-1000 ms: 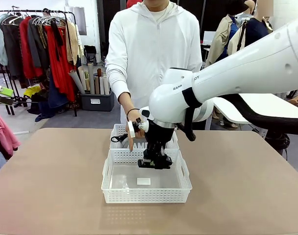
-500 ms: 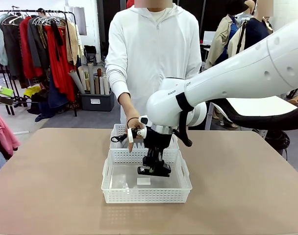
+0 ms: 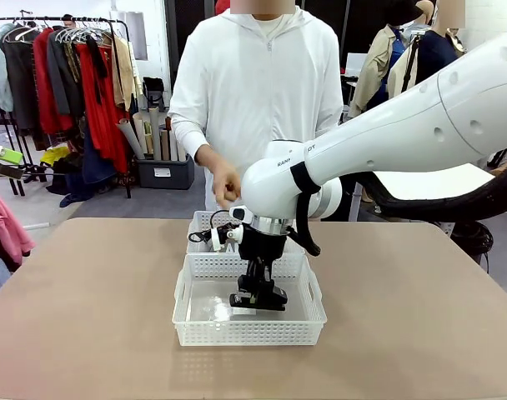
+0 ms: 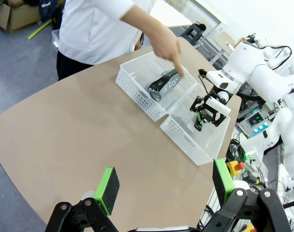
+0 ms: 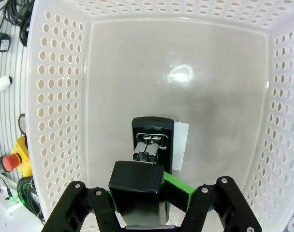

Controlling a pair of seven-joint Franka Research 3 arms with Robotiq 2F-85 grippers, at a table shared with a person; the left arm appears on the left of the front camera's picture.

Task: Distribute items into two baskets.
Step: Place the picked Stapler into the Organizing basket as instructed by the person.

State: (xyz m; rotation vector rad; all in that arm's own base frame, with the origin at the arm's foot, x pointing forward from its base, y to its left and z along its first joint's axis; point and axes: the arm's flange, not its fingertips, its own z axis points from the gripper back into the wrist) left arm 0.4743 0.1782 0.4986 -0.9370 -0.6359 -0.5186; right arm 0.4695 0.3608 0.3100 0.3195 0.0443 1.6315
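Note:
My right gripper (image 3: 258, 292) reaches down into the nearer, larger white basket (image 3: 249, 335) and is shut on the black stapler (image 3: 255, 302). In the right wrist view the stapler (image 5: 152, 142) sticks out from between the fingers (image 5: 178, 189), low over the basket floor (image 5: 185, 96). The farther basket (image 4: 137, 79) holds the grey pouch (image 4: 165, 82). My left gripper (image 4: 165, 181) hangs open high above the table, well away from both baskets, with nothing between its green pads.
A person in white stands at the far side, one hand (image 3: 227, 185) held above the farther basket (image 3: 202, 223). A white label (image 5: 181, 152) lies on the nearer basket's floor. Bare tabletop (image 3: 87, 300) spreads to both sides.
My right gripper has lowered the stapler deeper into the nearer basket and shifted slightly left. The person's hand has lifted up from the farther basket.

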